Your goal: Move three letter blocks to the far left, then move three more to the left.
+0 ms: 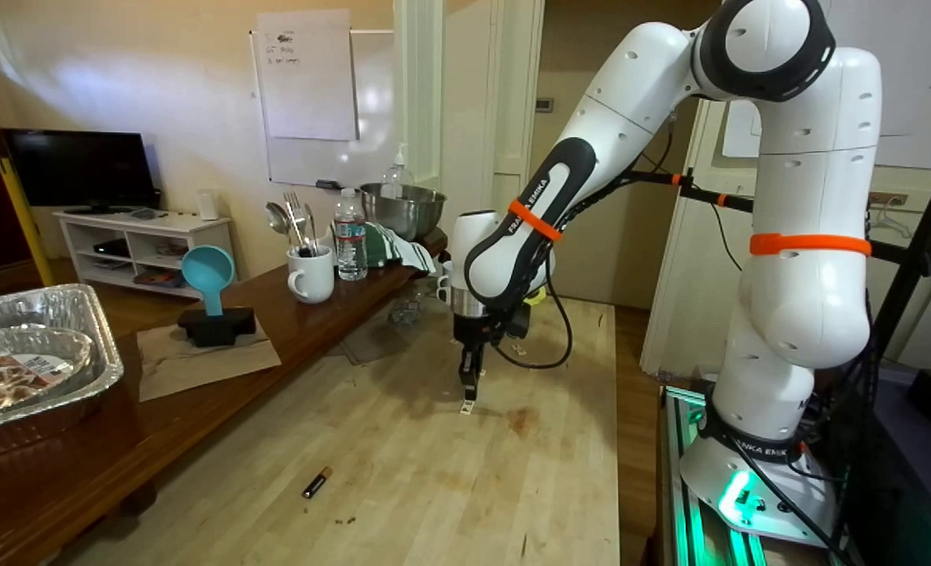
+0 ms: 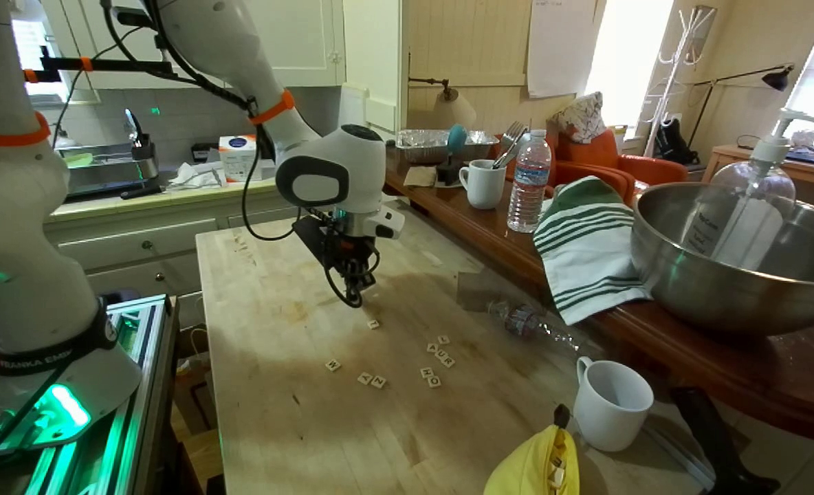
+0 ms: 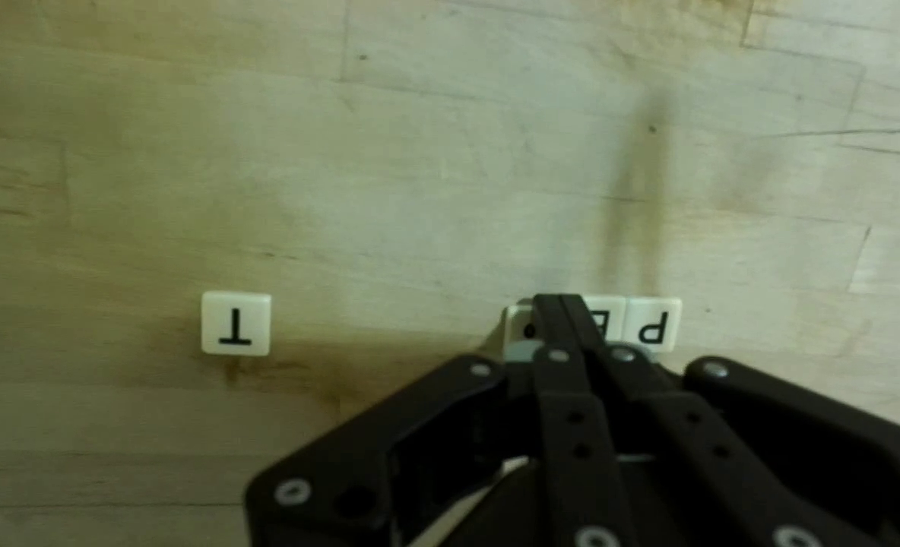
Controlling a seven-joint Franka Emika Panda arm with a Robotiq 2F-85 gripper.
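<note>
In the wrist view, three letter blocks lie in a touching row: a P block, an E block and a partly covered block whose letter is hidden. My gripper has its fingers pressed together over this row, with nothing visible between them. A T block lies apart to the left. In an exterior view the gripper points down at the tabletop right behind a pale block. In an exterior view, more blocks lie loosely: a T block, a W block, and several others such as an O block.
A battery lies on the table. A yellow pouch, a white mug and a fallen plastic bottle are at the table's other end. A raised dark wooden counter with a cutlery mug runs alongside.
</note>
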